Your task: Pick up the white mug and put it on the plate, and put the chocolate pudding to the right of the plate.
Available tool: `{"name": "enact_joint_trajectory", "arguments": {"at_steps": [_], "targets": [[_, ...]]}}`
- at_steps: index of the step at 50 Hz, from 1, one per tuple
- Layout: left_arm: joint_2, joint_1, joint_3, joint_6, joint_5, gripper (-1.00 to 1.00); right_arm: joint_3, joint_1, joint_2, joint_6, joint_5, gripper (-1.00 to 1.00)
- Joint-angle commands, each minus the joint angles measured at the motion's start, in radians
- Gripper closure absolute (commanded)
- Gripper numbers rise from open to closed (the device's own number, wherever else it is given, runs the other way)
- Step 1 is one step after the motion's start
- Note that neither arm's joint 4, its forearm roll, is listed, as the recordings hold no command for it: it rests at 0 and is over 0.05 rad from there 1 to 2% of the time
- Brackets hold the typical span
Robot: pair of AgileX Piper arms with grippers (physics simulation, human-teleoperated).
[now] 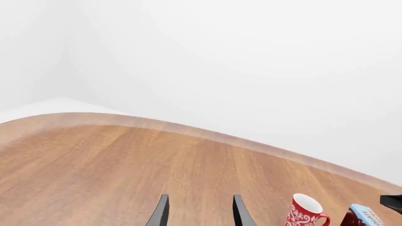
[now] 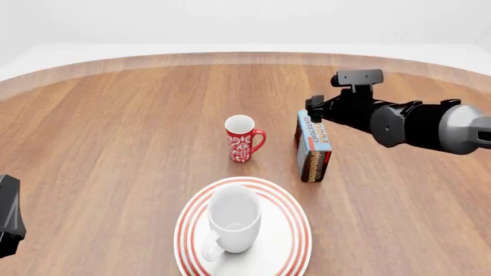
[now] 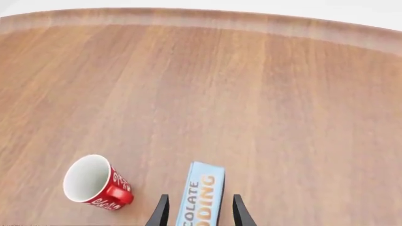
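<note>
White mug [image 2: 232,224] is sitting upright on the plate [image 2: 294,230], near the close edge of the surface [image 2: 115,132], its handle pointing toward the near left. One plate is showing, white with red rings around its rim, and the mug is covering much of its middle.

Two mugs are standing on the wood in all: the plain white one and a slimmer red patterned mug [image 2: 243,140], which is resting on the bare surface beyond the plate, well apart from it. Its handle is pointing right.

One chocolate pudding [image 2: 313,146] carton is standing upright just right of the red mug, beyond the plate's right side, its light blue lettered face turned upward toward the front camera.

Two arms are working here. The right pincer [image 3: 197,212] is reaching in from the right, and its two dark fingers [image 3: 161,212] are straddling the carton's far end; the wrist view is showing one finger on each side of the blue face, spread, with slight gaps, so I cannot tell whether they are touching it.

The left pincer [image 1: 197,214] is hanging with its fingers spread and nothing between them.
</note>
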Motion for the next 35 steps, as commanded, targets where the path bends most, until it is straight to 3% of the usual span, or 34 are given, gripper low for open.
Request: {"name": "enact_joint_trajectory", "arguments": {"at_steps": [1, 35], "targets": [[0.000, -0.001, 0.000, -0.001, -0.001, -1.00, -0.004, 0.004, 0.020, -0.004, -0.001, -1.00], [0.000, -0.002, 0.000, -0.004, -0.001, -1.00, -0.036, 0.011, 0.069, -0.024, 0.021, -1.00]]}}
